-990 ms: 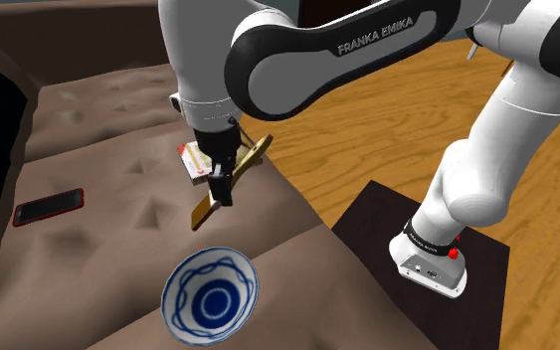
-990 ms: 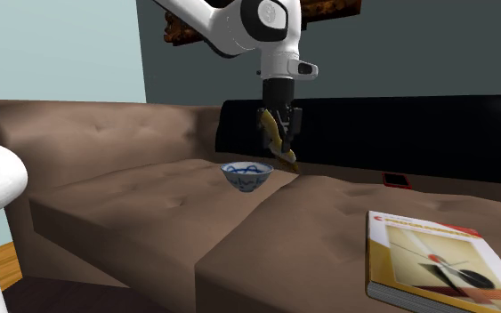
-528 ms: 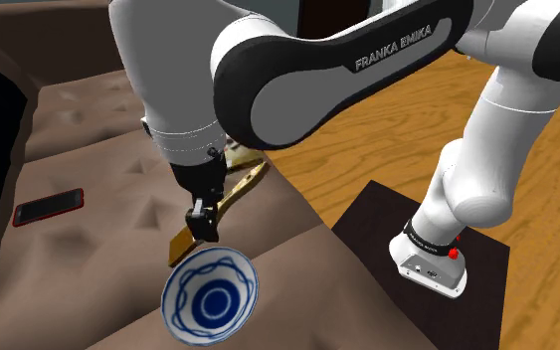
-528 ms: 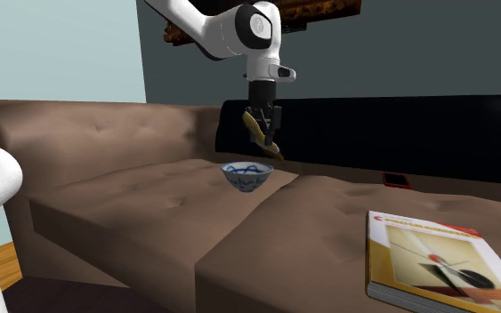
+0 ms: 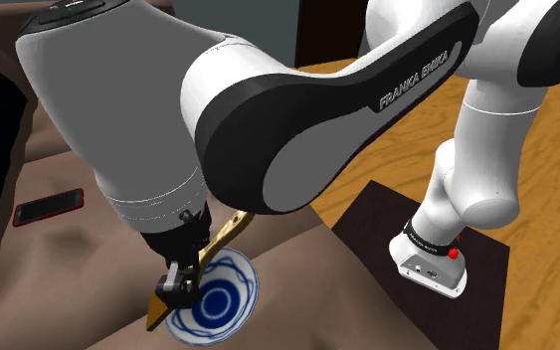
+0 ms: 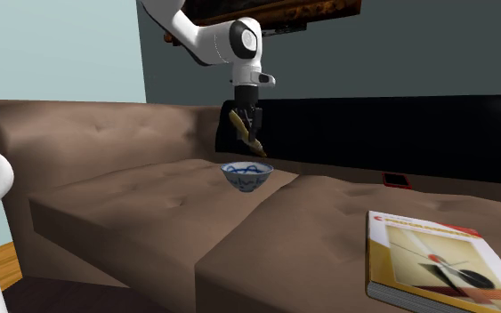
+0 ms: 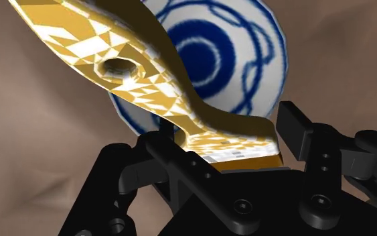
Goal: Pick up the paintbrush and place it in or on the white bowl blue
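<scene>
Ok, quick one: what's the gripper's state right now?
Gripper: shut on the yellow paintbrush, holding it above the white and blue bowl.

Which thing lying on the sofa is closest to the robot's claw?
The blue-patterned white bowl, just below the gripper; the red phone and book lie farther off.

Arm (image 5: 486,129): white rounded link shells with dark grey joint covers. White lettering (image 5: 413,78) "FRANKA EMIKA" on one dark cover, above the stand (image 5: 367,214). Base collar (image 5: 422,242) on the stand: black band, one red button (image 5: 454,253). Jaws: all black, angular, with recessed screws (image 7: 242,203).
</scene>
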Tool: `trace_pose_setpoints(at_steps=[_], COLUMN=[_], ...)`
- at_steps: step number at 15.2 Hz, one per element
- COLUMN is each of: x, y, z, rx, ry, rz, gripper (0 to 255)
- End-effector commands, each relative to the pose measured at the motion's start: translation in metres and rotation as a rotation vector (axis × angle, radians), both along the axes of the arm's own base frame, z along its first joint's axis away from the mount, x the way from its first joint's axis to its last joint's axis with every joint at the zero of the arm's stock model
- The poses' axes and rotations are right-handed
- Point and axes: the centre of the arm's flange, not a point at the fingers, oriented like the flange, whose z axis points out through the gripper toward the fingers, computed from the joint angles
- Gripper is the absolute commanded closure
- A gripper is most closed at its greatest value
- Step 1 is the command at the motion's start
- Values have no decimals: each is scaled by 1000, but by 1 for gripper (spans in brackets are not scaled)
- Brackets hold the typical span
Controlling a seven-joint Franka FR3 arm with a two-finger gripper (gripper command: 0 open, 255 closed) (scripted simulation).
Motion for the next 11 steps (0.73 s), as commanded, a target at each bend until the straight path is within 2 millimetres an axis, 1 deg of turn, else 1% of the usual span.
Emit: trace_pose_setpoints(at_steps=[1, 11], x=[-2, -2], y=[5, 5], z=[-9, -62], rx=[0, 0], ry=[0, 0], rz=[-2, -2], gripper=[255, 255])
